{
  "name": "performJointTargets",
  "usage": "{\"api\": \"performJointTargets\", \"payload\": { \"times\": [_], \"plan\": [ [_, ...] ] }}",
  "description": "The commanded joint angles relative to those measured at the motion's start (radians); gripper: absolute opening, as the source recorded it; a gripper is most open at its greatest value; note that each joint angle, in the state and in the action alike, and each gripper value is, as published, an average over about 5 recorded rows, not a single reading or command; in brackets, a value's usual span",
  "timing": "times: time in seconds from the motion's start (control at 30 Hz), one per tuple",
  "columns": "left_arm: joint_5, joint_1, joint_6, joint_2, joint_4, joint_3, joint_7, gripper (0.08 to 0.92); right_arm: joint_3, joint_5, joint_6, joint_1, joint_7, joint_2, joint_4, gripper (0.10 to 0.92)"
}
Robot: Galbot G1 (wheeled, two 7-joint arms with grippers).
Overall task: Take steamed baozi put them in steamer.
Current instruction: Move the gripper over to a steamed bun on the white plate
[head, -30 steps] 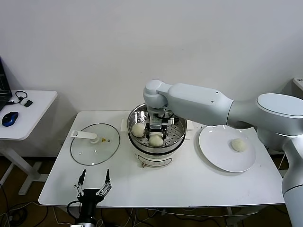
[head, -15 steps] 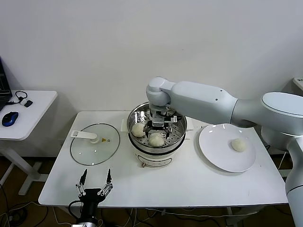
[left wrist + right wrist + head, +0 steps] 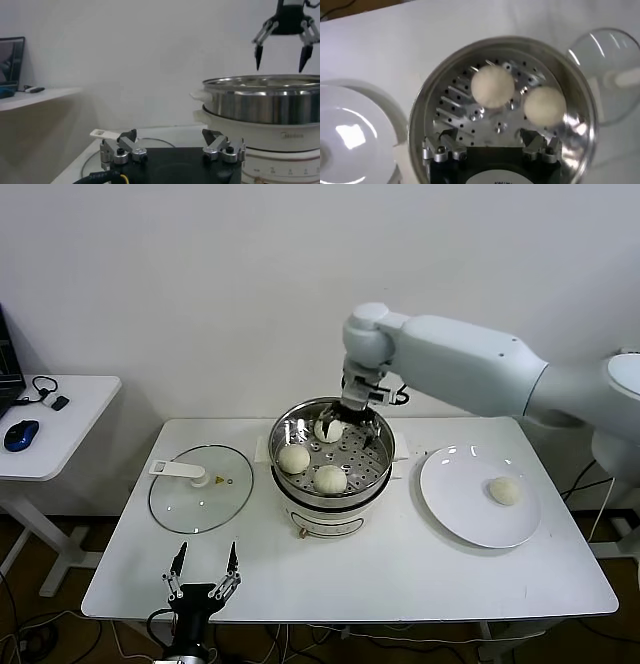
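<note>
Right gripper (image 3: 357, 412) spread empty above steamer (image 3: 372, 474); three baozi (image 3: 330, 478) inside, fourth (image 3: 504, 491) awaits on plate (image 3: 455, 514). Left gripper (image 3: 201, 576) parked open.

Bright even light, glare on steamer (image 3: 372, 446)

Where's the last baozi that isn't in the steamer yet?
In the head view the remaining baozi sits alone on the white plate, on the table's right side, just right of the steamer.
</note>
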Motion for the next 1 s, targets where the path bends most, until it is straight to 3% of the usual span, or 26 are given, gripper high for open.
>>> {"api": "performJointTargets", "payload": {
  "times": [0.03,0.33,0.63,0.8,1.0],
  "plan": [
    [0.003,0.000,0.002,0.004,-0.003,0.004,0.002,0.823,-0.063,0.253,-0.270,0.116,0.055,-0.159,-0.094,0.823],
    [0.010,0.007,0.000,0.008,-0.007,0.011,0.003,0.823,-0.152,0.428,-0.492,0.127,0.081,-0.354,-0.057,0.823],
    [0.004,0.013,-0.006,0.014,-0.018,0.008,0.007,0.823,-0.120,0.237,-0.473,0.006,0.037,-0.502,-0.081,0.823],
    [0.004,0.010,-0.006,0.014,-0.014,0.009,0.008,0.823,0.035,0.081,-0.453,-0.140,0.033,-0.554,-0.073,0.823],
    [0.004,0.012,-0.007,0.016,-0.010,0.006,0.008,0.823,0.191,0.011,-0.458,-0.300,0.048,-0.571,-0.133,0.823]
  ]
}}
